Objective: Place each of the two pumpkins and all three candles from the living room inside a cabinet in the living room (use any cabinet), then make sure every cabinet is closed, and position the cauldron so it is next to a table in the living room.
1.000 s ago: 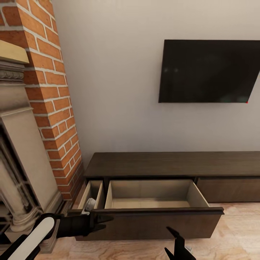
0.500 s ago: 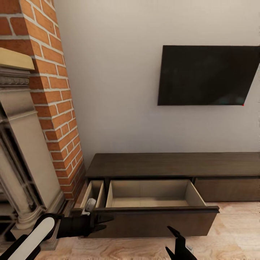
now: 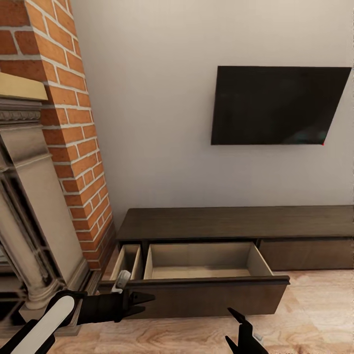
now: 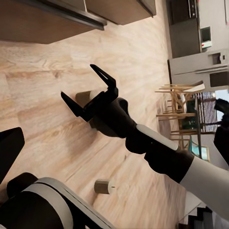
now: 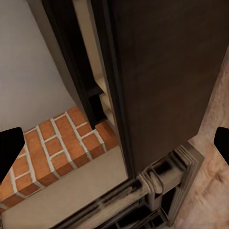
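The long low dark brown wood cabinet [image 3: 236, 223] stands against the wall with two pale-lined drawers pulled out; the wide drawer [image 3: 204, 263] looks bare inside. Two short tan candles [image 4: 102, 186] stand on the wooden floor [image 4: 47, 133]. The left tool [image 3: 142, 302] and right tool [image 4: 88, 90] both gape, holding nothing.

Even, soft simulator light with faint shadows — sharp in the head view, blurred in the right wrist view.
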Controlling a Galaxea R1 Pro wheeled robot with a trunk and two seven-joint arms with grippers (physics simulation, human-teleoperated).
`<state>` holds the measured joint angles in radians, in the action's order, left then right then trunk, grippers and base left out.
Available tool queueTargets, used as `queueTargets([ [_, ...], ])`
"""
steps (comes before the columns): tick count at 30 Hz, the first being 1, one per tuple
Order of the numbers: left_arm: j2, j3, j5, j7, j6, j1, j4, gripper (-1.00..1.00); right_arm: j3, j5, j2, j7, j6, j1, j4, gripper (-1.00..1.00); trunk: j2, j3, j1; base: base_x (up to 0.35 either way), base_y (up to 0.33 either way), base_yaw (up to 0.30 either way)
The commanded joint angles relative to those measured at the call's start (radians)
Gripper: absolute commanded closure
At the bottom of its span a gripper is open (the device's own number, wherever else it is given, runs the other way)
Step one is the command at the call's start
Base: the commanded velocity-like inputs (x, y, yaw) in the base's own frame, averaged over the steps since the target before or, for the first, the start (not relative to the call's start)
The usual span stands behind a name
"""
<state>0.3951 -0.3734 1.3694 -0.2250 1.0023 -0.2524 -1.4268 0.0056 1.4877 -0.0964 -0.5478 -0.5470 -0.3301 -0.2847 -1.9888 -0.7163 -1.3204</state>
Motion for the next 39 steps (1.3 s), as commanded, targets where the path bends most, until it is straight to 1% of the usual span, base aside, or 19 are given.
queueTargets([
  [1,0.001,-0.001,-0.009,-0.01,0.0,-0.001,0.0,-1.0,0.001,0.005,0.0,-0.001,-0.005,-0.001,0.001,-1.0,0.007,0.001,0.004,-0.001,0.0,-0.081],
  [9,0.001,-0.001,-0.009,-0.01,0.001,-0.001,0.0,-1.0,0.001,0.005,0.0,-0.001,-0.005,-0.001,0.001,-1.0,0.063,0.013,0.035,-0.02,0.0,-0.083],
  [20,0.001,-0.001,-0.009,-0.01,0.001,-0.001,0.0,-1.0,0.001,0.005,0.0,0.0,-0.004,-0.001,0.001,-1.0,0.14,0.03,0.077,-0.167,0.031,-0.1],
  [39,0.002,0.005,-0.009,-0.01,0.001,-0.001,0.002,-1.0,0.001,0.003,-0.003,0.001,-0.004,-0.001,0.001,-1.0,0.273,0.061,0.15,-0.017,0.0,-0.137],
])
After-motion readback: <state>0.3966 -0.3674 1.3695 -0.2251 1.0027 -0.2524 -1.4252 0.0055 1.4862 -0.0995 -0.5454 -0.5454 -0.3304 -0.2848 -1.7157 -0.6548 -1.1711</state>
